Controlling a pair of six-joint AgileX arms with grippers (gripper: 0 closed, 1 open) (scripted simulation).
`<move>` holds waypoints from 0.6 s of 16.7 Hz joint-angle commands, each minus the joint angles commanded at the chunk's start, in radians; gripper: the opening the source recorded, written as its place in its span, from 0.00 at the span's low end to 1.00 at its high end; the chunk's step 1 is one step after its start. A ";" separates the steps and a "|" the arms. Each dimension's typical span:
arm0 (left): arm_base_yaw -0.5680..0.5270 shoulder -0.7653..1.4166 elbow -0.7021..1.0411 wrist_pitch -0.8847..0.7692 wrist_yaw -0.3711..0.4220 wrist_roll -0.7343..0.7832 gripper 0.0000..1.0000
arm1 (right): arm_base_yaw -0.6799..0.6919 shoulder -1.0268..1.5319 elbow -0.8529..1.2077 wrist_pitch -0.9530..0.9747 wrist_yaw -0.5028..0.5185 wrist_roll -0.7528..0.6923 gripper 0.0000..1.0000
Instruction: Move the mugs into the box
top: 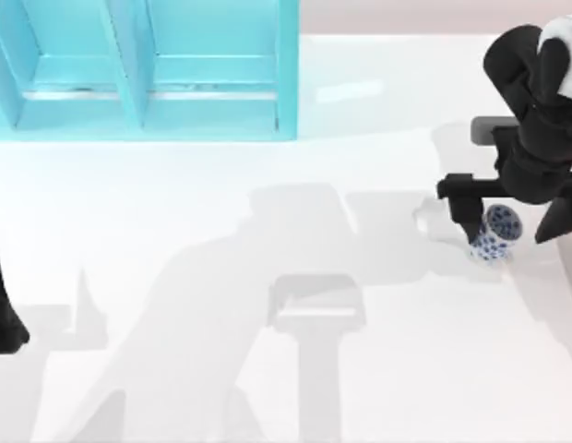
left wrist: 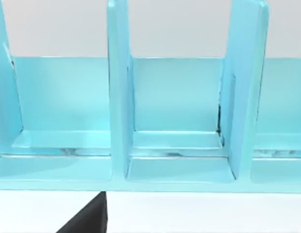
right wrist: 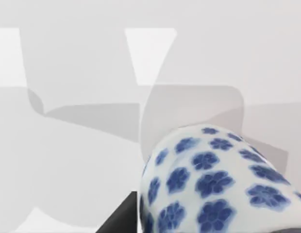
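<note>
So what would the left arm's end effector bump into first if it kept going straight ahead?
Probably the blue box. The left wrist view looks straight into its open compartments, with the middle one dead ahead, so the end effector would likely enter that compartment and meet its back wall. Depth is hard to judge.

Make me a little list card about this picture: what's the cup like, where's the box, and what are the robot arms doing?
mug: white with blue flowers, at the table's right side, tilted
box: light blue, with dividers, at the table's far left
right gripper: at the mug, one finger on either side
left arm: parked at the table's left edge, its camera facing the box
table: white
mug in box yet: no
</note>
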 joint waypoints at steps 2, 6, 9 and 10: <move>0.000 0.000 0.000 0.000 0.000 0.000 1.00 | 0.000 0.000 0.000 0.000 0.000 0.000 0.47; 0.000 0.000 0.000 0.000 0.000 0.000 1.00 | 0.000 0.000 0.000 0.000 0.000 0.000 0.17; 0.000 0.000 0.000 0.000 0.000 0.000 1.00 | 0.000 0.000 0.000 0.000 0.000 0.000 0.00; 0.000 0.000 0.000 0.000 0.000 0.000 1.00 | 0.000 0.000 0.000 0.000 0.000 0.000 0.00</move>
